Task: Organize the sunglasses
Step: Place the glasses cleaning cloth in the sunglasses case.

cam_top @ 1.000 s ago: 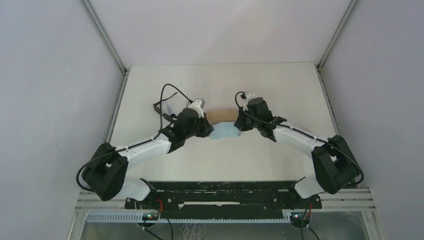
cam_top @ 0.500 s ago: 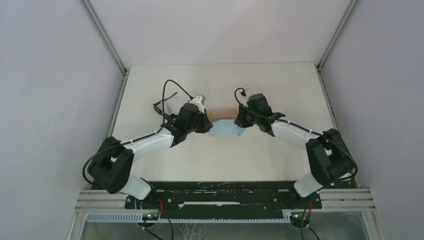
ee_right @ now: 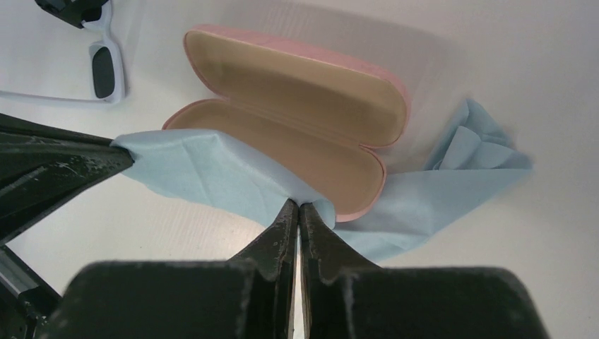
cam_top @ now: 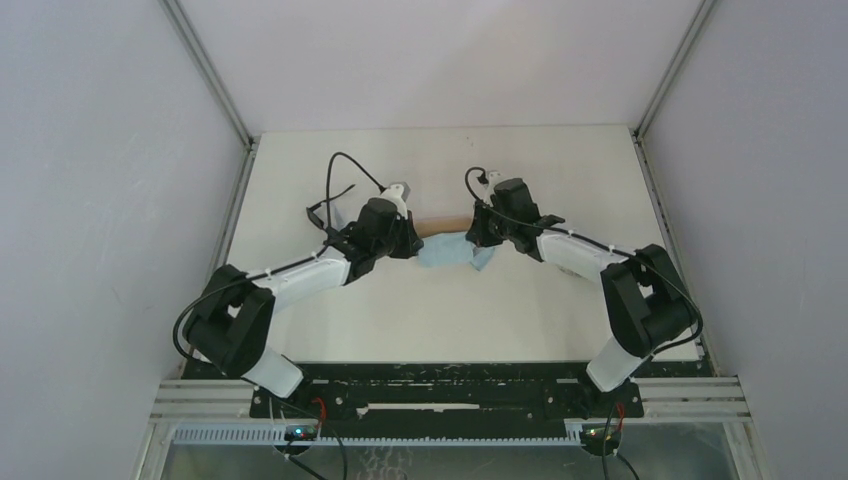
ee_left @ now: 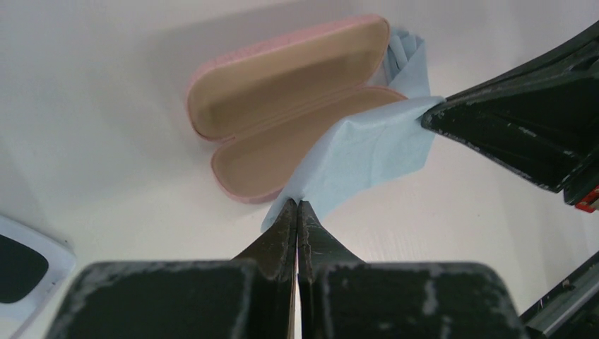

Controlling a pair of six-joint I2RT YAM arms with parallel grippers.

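The white-framed sunglasses (ee_right: 106,67) lie left of the open pink case (ee_right: 297,106); a corner of them shows in the left wrist view (ee_left: 21,268). A thin black shape (cam_top: 322,205) by the left arm may be the black pair; I cannot tell. My left gripper (ee_left: 297,205) is shut on one corner of a light-blue cloth (ee_left: 367,152). My right gripper (ee_right: 298,206) is shut on the opposite corner of the cloth (ee_right: 205,176). The cloth hangs stretched between them over the near half of the case (cam_top: 440,222). Both grippers (cam_top: 410,245) (cam_top: 478,240) sit at the case's near edge.
The loose end of the light-blue cloth (ee_right: 459,176) lies crumpled on the table at the right end of the case, partly under it. Metal frame posts (cam_top: 225,100) and grey walls bound the white table (cam_top: 560,170) on both sides.
Both grippers have moved away from the bases, toward the case, carrying the cloth with them. The cloth now lies over the near half of the case.
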